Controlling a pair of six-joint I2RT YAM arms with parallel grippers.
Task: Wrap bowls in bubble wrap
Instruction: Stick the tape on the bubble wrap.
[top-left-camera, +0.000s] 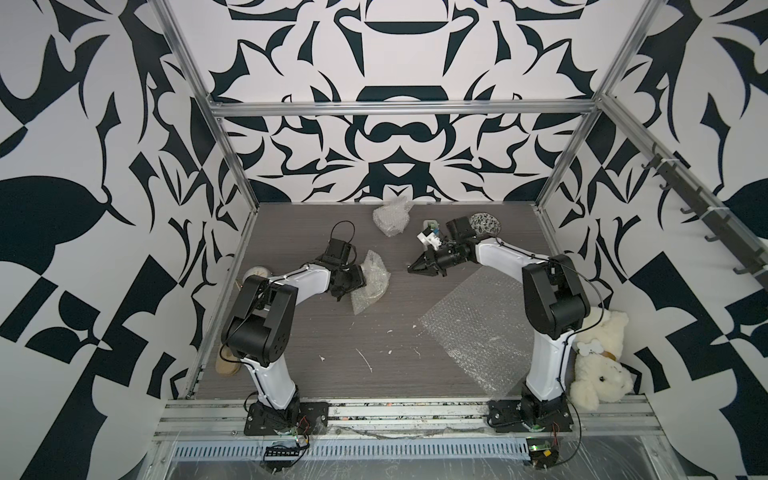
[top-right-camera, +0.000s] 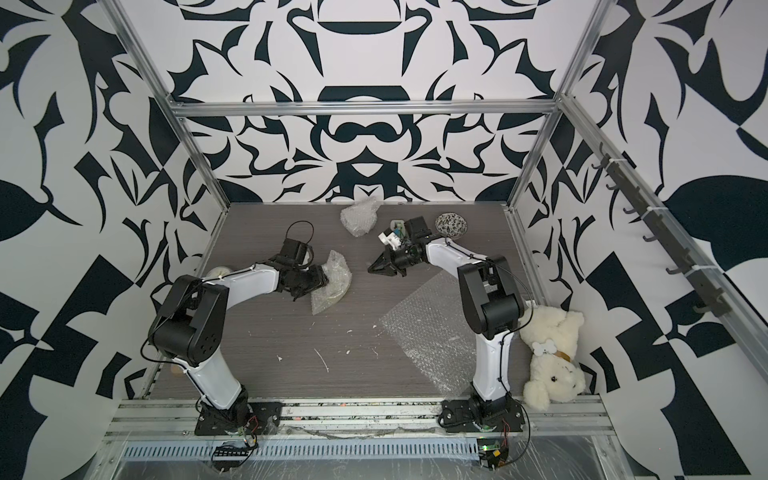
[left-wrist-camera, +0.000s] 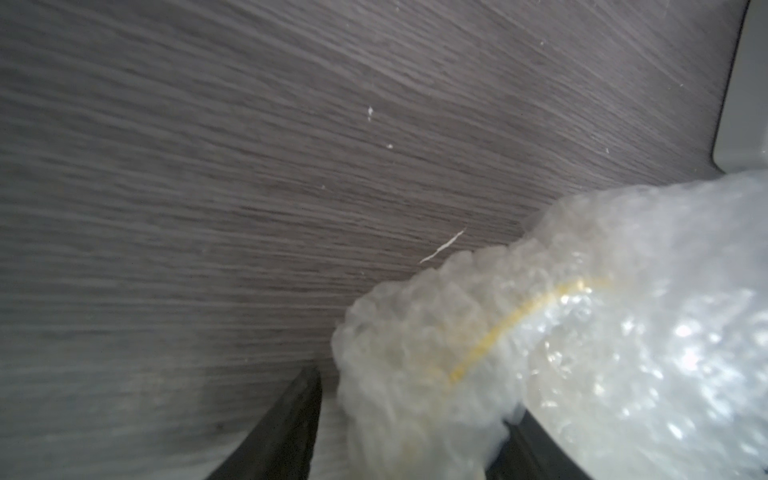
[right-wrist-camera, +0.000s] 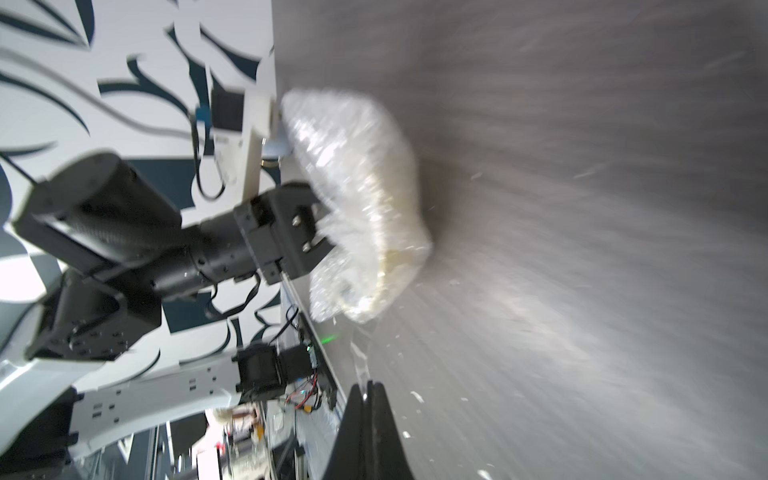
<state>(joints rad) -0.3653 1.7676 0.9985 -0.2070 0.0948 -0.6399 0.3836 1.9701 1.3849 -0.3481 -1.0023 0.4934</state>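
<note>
Gripping the bubble-wrapped bowl (top-left-camera: 372, 277), left end effector (top-left-camera: 352, 287); right end effector (top-left-camera: 412, 269) closed.

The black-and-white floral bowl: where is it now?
In both top views the floral bowl sits bare on the far right, behind the right arm, near the tape dispenser.

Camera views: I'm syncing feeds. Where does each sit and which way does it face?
Top views: high in front, looking down on the table; both arms show.
Left wrist: on left arm, facing the bubble-wrapped bowl in the left hand.
Right wrist: on right arm, looking past the shut right hand at the left hand.
All share that bowl.
</note>
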